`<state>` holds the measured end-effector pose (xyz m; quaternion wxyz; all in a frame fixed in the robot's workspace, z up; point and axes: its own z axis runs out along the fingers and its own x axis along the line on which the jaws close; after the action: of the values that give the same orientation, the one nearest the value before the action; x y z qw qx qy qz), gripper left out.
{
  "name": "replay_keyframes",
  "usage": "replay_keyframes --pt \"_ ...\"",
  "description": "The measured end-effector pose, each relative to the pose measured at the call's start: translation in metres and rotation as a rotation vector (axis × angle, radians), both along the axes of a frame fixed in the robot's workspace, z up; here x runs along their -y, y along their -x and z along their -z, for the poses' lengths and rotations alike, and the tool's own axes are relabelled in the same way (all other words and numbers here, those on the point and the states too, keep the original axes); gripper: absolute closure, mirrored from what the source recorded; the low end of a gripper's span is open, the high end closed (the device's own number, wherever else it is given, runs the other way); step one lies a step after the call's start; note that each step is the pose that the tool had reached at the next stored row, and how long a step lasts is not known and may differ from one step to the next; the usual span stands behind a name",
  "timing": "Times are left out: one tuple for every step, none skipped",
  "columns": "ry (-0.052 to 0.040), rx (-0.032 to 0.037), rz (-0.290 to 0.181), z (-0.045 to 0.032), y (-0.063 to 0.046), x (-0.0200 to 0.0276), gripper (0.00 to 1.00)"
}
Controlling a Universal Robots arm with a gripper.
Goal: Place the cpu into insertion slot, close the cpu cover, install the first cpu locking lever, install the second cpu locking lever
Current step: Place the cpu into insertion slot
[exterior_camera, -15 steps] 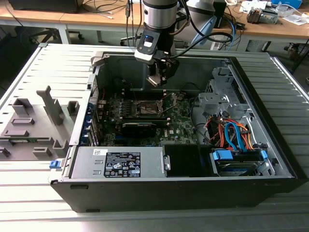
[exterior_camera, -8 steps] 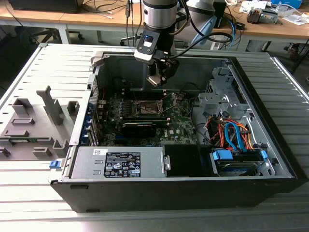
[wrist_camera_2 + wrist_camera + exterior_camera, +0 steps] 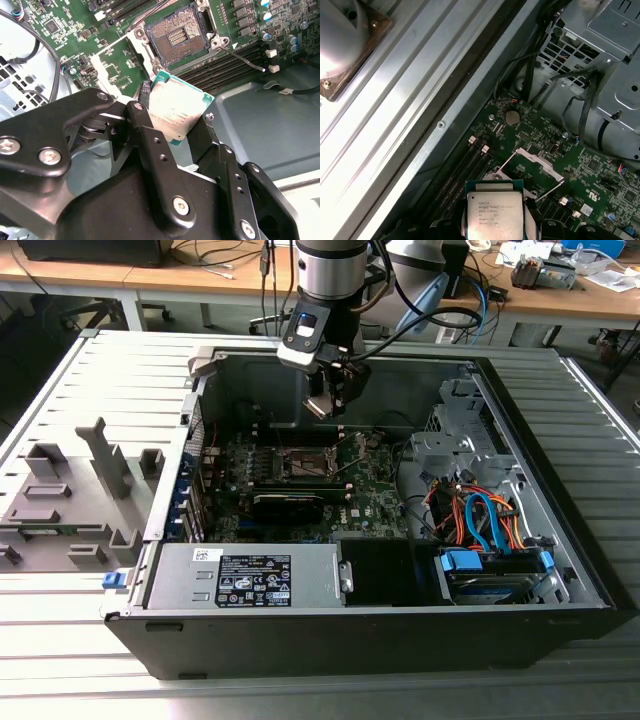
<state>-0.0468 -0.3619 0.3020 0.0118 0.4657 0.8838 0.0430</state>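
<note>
My gripper (image 3: 325,400) hangs inside the open computer case, above the motherboard, shut on the cpu. In both wrist views the cpu (image 3: 177,107) (image 3: 494,215) is a small square chip with a dull silver top and a green rim, pinched by its edges between two black fingers (image 3: 145,130). The insertion slot (image 3: 177,37) (image 3: 305,462) lies bare below it, with its contact field exposed. The cpu cover (image 3: 540,161) stands raised, a thin silvery frame. A thin locking lever (image 3: 245,57) sticks out beside the slot, unlatched.
A long black card (image 3: 288,502) lies just in front of the slot. Memory slots (image 3: 225,65) run beside it. A grey drive cage (image 3: 450,440) and coloured cables (image 3: 480,520) are at the exterior view's right. The power supply (image 3: 245,575) sits in front, and a grey fixture (image 3: 70,490) outside the case.
</note>
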Motion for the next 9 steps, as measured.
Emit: replay_keyframes --pt "-0.0001 0.0 0.001 0.0 0.0 0.0 0.46" --pt "0.0 0.0 0.002 0.0 0.0 0.0 0.46" --pt "0.0 0.0 0.003 0.0 0.0 0.0 0.46" --pt "0.0 0.0 0.004 0.0 0.0 0.0 0.46" --pt "0.0 0.0 0.005 0.0 0.0 0.0 0.46" --pt "0.0 0.0 0.006 0.0 0.0 0.0 0.46" --pt "0.0 0.0 0.007 0.0 0.0 0.0 0.46" --pt "0.0 0.0 0.008 0.0 0.0 0.0 0.46" --pt "0.0 0.0 0.009 0.0 0.0 0.0 0.46"
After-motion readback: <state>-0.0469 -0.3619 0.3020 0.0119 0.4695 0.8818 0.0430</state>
